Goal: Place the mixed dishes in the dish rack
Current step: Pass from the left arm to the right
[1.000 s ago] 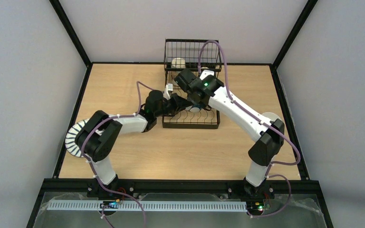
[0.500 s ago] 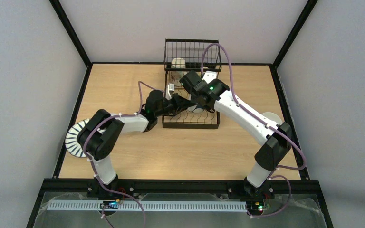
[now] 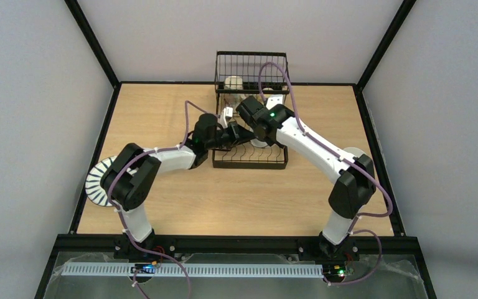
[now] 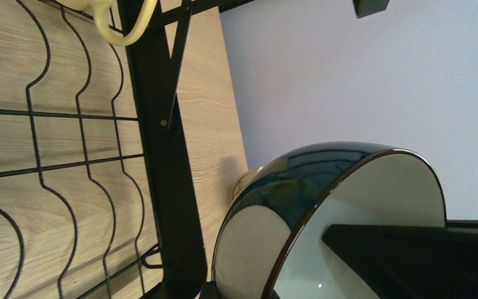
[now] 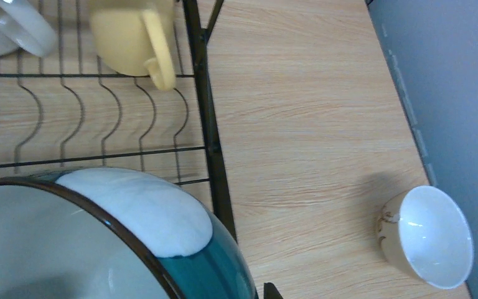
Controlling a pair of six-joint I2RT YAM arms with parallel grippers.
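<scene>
The blue-outside white bowl point(image 4: 323, 187) hangs on its side over the lower level of the black wire dish rack point(image 3: 249, 165). My left gripper point(image 3: 239, 133) is shut on its rim, with one black finger point(image 4: 423, 255) lying inside the bowl. My right gripper point(image 3: 253, 132) meets it from the right. The bowl point(image 5: 99, 237) fills the lower left of the right wrist view. One fingertip point(image 5: 267, 291) shows just outside the bowl's blue wall and the other is hidden. A yellow mug point(image 5: 131, 37) and a pale mug point(image 5: 6, 28) sit in the rack.
A cream bowl point(image 5: 426, 237) stands upright on the table to the right of the rack, near the right wall. The striped plate point(image 3: 95, 182) sits at the table's left edge, partly under my left arm. A beige mug point(image 3: 233, 83) stands in the raised basket.
My right arm has shifted slightly over the rack and its jaws have narrowed around the bowl. My left gripper has stayed nearly still with the bowl.
</scene>
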